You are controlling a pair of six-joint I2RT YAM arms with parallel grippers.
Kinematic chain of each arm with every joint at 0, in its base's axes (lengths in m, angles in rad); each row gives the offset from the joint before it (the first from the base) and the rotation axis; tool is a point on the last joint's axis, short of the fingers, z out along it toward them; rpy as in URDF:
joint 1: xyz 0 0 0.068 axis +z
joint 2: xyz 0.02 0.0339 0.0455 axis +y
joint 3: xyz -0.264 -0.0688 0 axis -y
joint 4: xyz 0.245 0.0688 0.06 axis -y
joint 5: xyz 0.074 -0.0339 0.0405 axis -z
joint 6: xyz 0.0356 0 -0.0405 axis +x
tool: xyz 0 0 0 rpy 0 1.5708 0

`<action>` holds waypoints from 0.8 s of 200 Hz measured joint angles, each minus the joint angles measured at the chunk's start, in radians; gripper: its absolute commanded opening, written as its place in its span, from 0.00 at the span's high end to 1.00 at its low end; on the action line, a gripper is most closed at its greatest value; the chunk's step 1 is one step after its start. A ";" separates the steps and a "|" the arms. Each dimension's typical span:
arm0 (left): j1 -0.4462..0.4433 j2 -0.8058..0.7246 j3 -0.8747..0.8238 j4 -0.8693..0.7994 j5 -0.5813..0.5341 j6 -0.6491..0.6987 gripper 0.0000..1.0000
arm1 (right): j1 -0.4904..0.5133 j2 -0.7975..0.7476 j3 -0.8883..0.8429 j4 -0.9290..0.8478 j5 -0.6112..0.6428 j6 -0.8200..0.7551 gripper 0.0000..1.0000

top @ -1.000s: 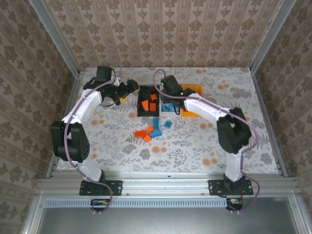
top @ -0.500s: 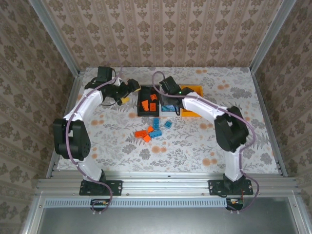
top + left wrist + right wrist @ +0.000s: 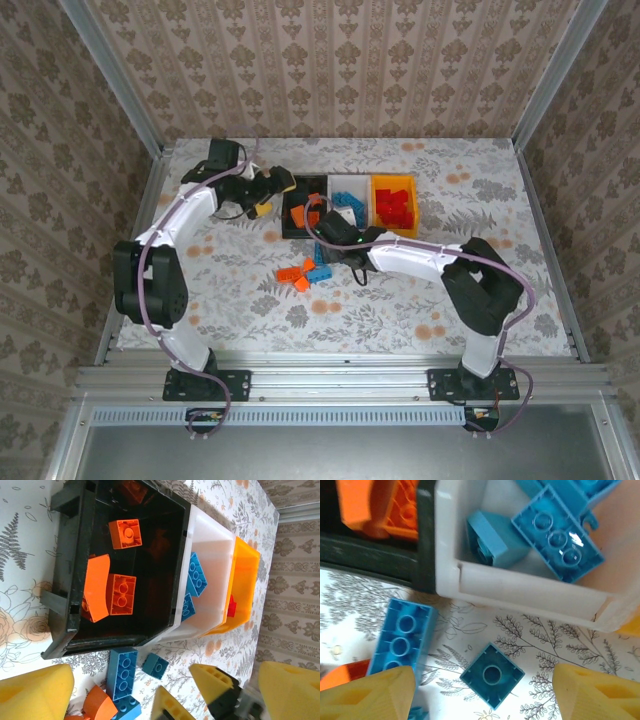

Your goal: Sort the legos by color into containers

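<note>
A: From above first. Any trouble in sight?

B: Crowding. At the left wall of the black bin, the left gripper. Low over the loose legos on the desk, just in front of the white bin, the right gripper. Risk of knocked wrists on a shared reach for that pile.

A: From the left wrist?

B: Spread wide, nothing held. Looks into the black bin at orange bricks. Blue bricks in the white bin, a red brick in the yellow-orange bin. Colors rightly placed, by the look of it.

A: Right wrist?

B: Also wide open and empty, straddling a small blue brick just short of the white bin's wall. Beside one finger, a long blue brick. Risk of nudging it on closing, or of squeezing the small one out sideways.

A: Changed from a second ago?

B: Yes. Hung over the bins then, hiding the white and part of the yellow-orange. Now pulled back to the pile. On the left, only a slight shift toward the black bin.
</note>
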 measured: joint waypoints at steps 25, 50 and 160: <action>-0.005 0.000 0.000 0.000 0.000 0.000 0.03 | -0.004 0.046 0.019 -0.016 0.000 0.021 0.26; -0.005 0.000 0.000 0.000 0.000 0.000 0.03 | -0.008 0.079 0.026 -0.017 0.003 0.056 0.26; -0.005 0.000 0.000 0.000 0.000 0.000 0.04 | -0.010 0.157 0.017 0.049 0.064 0.172 0.60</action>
